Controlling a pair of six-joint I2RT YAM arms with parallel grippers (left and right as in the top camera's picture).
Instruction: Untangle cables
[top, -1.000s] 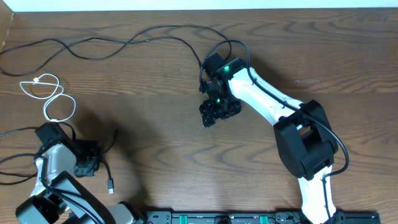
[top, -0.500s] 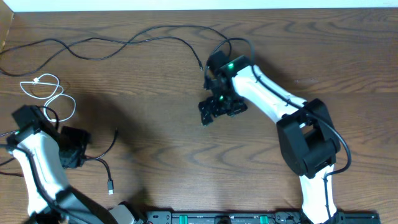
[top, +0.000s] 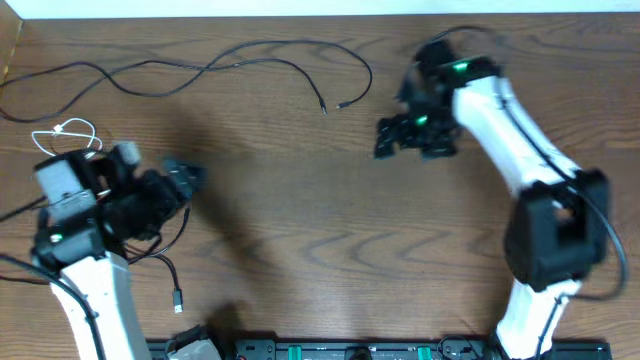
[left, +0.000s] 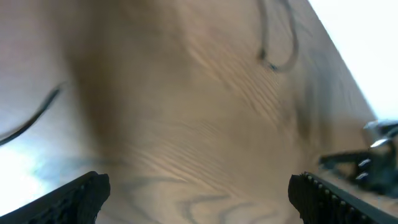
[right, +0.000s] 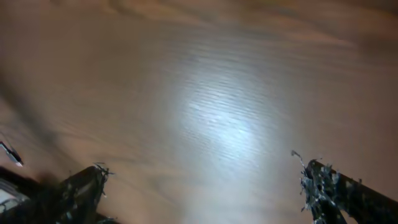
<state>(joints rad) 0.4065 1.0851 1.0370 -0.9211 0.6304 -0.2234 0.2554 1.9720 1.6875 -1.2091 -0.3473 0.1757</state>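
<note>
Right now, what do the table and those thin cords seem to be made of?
The table looks like brown wood or wood veneer, with visible grain and a soft sheen where light reflects. The black cord and white cord look like smooth plastic- or rubber-coated wire, lying in limp curves.

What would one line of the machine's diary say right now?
left gripper: open, empty | right gripper: open, empty | long black cable: lying loose | white cable: lying loose, far left
</note>
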